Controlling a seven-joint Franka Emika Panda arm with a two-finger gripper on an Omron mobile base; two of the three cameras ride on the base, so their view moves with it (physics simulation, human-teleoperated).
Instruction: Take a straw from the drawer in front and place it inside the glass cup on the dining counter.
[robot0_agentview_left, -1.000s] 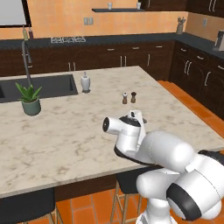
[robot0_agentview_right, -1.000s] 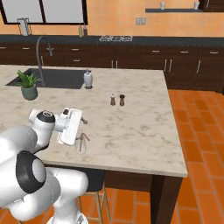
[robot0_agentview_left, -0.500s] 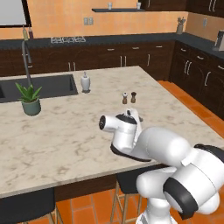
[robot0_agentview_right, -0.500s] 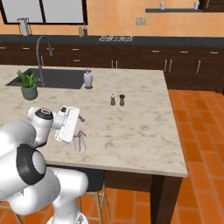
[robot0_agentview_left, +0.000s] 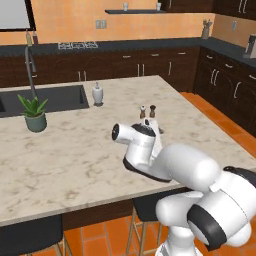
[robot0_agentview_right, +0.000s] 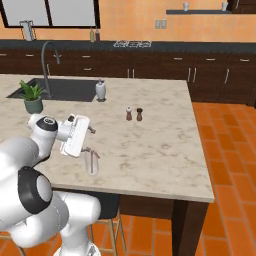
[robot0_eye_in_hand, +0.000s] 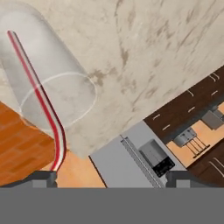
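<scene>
Your gripper (robot0_agentview_right: 88, 139) has drawn back, fingers spread and empty: the straw (robot0_eye_in_hand: 38, 96) now stands inside the glass cup (robot0_eye_in_hand: 51, 83) on the dining counter (robot0_agentview_right: 160, 145) (near its front edge), so placement looks done.

- Veined beige marble, smooth and matt, on the dining counter (robot0_agentview_right: 165, 150).
- Clear, see-through glass for the glass cup (robot0_eye_in_hand: 52, 83).
- Glossy red-and-white stripes along the straw (robot0_eye_in_hand: 39, 98).
</scene>
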